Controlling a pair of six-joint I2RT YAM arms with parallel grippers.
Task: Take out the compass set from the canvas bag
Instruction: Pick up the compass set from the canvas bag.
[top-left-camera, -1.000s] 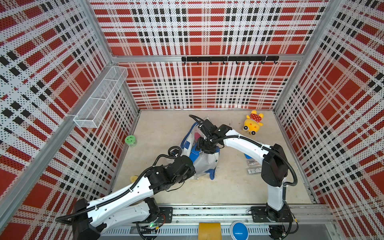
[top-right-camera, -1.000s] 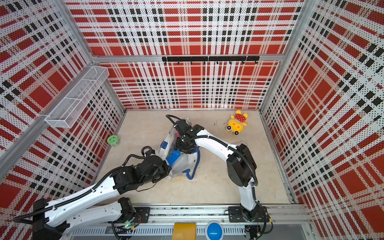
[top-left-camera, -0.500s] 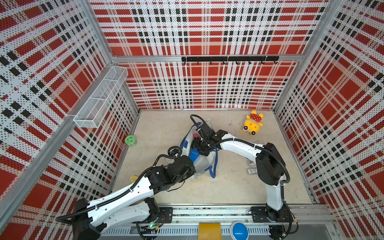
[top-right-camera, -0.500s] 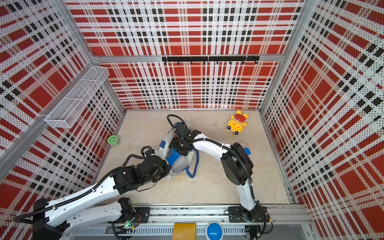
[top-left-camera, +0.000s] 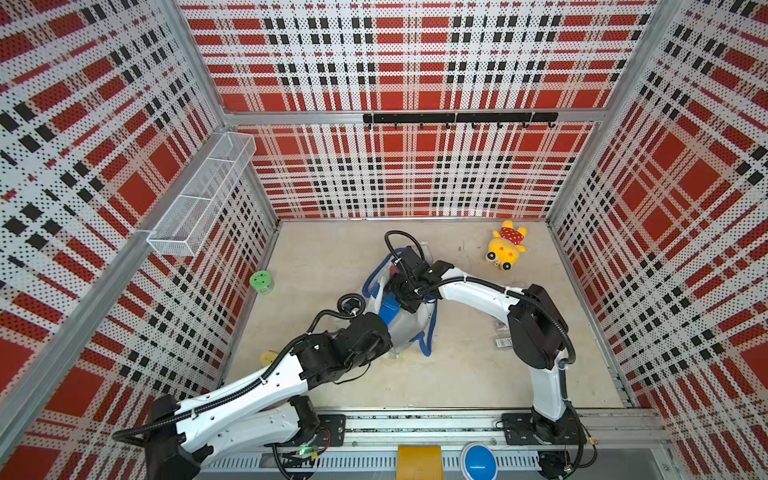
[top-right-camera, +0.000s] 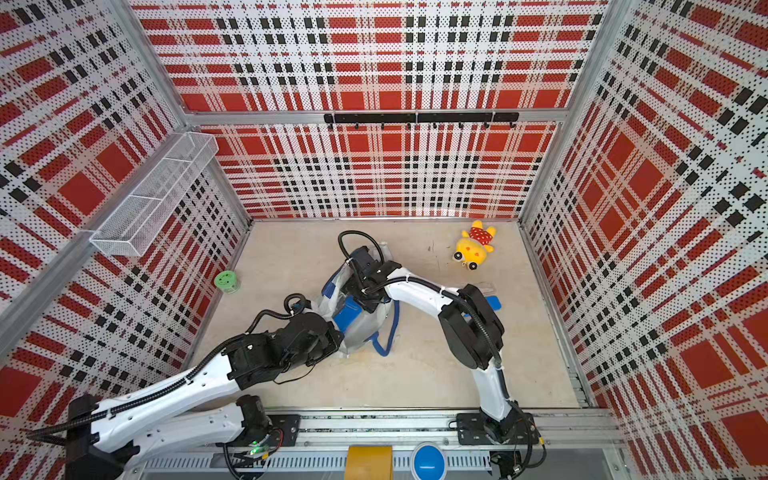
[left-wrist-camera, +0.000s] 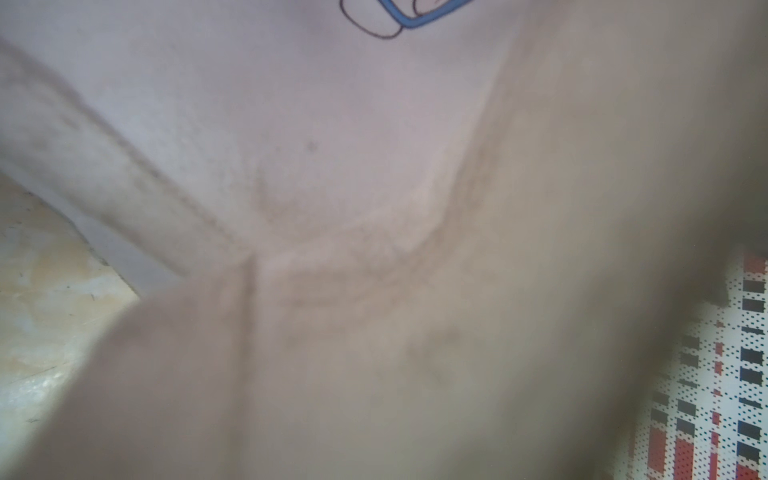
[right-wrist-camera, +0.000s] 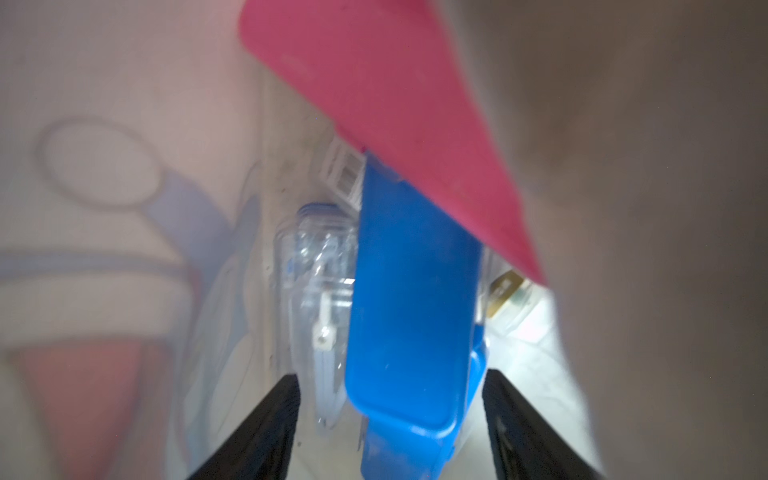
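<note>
While left gripper clenches canvas bag at near edge, right gripper gapes astride blue case; compass set (clear box, probably) seems stiff, slick: pinch its sides.

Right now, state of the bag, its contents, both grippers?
canvas bag: slumped, mouth open.
blue case: in the bag, not gripped.
pink case: in the bag, over the blue case.
clear case: in the bag, beside the blue case.
left gripper: shut, against the bag's canvas; grip hidden.
right gripper: open, inside the bag, fingers astride the blue case.
</note>
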